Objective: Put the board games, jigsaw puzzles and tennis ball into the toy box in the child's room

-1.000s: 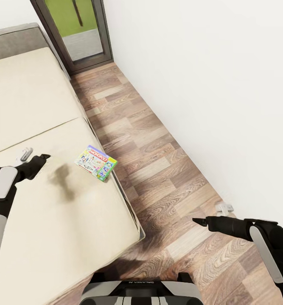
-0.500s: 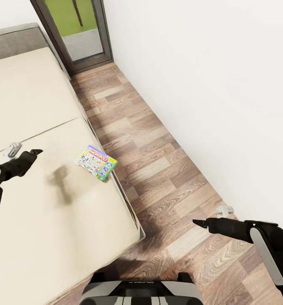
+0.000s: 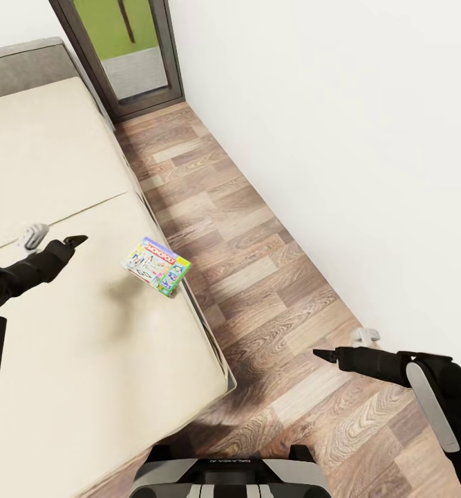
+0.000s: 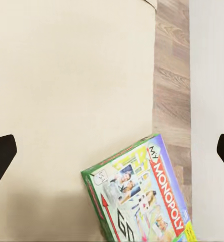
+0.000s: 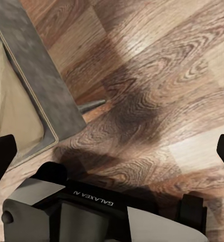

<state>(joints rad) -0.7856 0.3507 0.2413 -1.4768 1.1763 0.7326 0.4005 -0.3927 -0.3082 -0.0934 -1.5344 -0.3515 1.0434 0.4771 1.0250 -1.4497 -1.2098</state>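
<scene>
- Near the bed's [image 3: 85,346] floor-side edge lay one board game [image 3: 157,265], a Monopoly box, flat on the beige mattress and close to the wood floor [image 3: 258,277].
- Left tool [image 3: 75,241] hung over the mattress, aimed toward the box but well apart from it; in the left wrist view its two fingers stood spread wide, with the box [image 4: 142,201] ahead between them.
- Right tool [image 3: 321,355] was held out over the floor, empty, its fingers likewise spread in its wrist view.
- Step in hand, as I judged it: reaching for the bed's board game.
- Next move would call for bringing the left tool across and down, straddling the thin box's edges, then pinching.
</scene>
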